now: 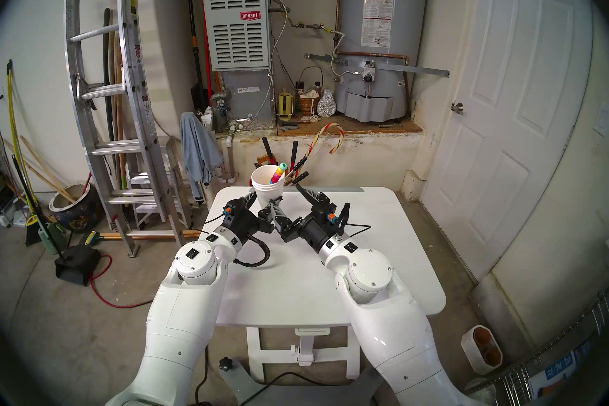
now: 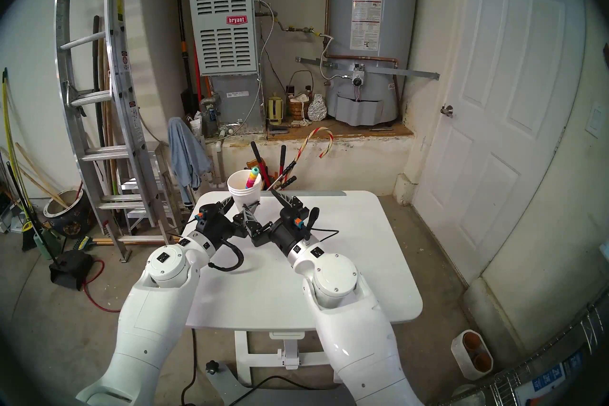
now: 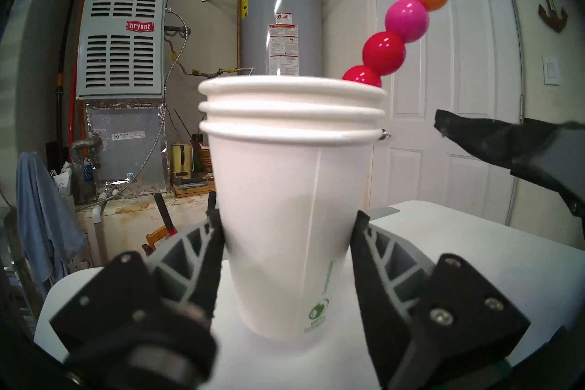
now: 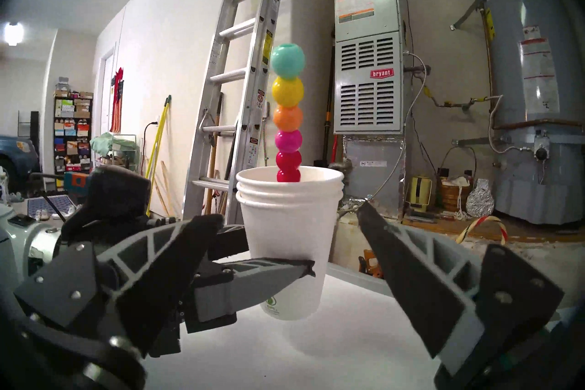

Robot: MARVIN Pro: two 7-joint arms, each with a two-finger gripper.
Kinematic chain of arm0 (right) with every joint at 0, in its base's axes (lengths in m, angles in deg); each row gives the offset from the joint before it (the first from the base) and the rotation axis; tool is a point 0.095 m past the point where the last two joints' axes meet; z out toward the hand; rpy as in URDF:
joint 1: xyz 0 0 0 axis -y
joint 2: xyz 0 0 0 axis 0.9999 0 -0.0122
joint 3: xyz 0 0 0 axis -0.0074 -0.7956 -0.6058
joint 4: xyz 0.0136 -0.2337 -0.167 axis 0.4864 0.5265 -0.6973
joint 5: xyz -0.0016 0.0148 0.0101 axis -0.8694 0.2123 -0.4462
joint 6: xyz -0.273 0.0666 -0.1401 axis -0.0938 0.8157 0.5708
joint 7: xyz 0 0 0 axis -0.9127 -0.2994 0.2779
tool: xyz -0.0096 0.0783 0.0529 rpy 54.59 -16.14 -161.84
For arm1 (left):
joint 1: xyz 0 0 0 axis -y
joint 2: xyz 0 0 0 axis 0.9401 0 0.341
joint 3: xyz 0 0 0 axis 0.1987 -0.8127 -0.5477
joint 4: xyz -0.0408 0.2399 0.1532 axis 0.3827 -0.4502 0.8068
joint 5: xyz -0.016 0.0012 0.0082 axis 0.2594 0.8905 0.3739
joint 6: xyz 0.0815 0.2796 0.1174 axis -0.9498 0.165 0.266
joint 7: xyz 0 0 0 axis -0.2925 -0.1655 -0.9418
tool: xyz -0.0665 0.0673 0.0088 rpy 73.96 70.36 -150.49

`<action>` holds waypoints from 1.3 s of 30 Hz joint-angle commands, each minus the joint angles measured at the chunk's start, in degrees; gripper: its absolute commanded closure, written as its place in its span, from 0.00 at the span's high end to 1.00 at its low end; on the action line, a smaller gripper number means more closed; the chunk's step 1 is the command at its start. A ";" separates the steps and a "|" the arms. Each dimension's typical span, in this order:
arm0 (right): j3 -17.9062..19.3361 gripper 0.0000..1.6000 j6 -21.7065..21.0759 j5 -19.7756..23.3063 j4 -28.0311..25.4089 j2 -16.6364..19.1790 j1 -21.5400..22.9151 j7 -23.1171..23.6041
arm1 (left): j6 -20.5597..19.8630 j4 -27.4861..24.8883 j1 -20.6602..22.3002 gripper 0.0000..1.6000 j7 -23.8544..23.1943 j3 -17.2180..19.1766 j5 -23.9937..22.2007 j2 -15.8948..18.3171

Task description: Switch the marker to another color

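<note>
The marker (image 1: 277,173) is a stick of round beads, teal on top, then yellow, orange, pink and red. It stands leaning in a stack of three white paper cups (image 1: 260,179) held above the table. It also shows in the left wrist view (image 3: 406,20) and the right wrist view (image 4: 287,114). My left gripper (image 1: 265,197) is shut on the lower part of the cup stack (image 3: 285,158), with a finger pressed on each side. My right gripper (image 1: 290,197) is wide open and empty, just right of the cups and below the beads (image 4: 291,215).
The white table (image 1: 313,263) is empty. Behind its far edge stand red-and-black-handled tools (image 1: 268,148) and a striped candy cane (image 1: 329,138). A ladder (image 1: 108,99) stands at the left and a white door (image 1: 514,99) at the right.
</note>
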 commanded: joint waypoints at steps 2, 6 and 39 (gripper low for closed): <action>-0.25 1.00 7.21 -1.03 -0.81 -0.67 1.30 -1.09 | 0.27 0.58 1.47 0.00 0.57 -0.02 0.41 -0.11; 0.29 1.00 8.60 -0.73 -1.67 -0.32 0.45 -1.20 | 0.37 1.34 1.85 0.00 0.66 -0.18 0.48 -0.13; 2.01 1.00 11.60 -0.20 -3.40 0.89 -1.50 -1.86 | 1.56 0.69 -0.19 0.00 -0.16 -3.02 1.14 -0.69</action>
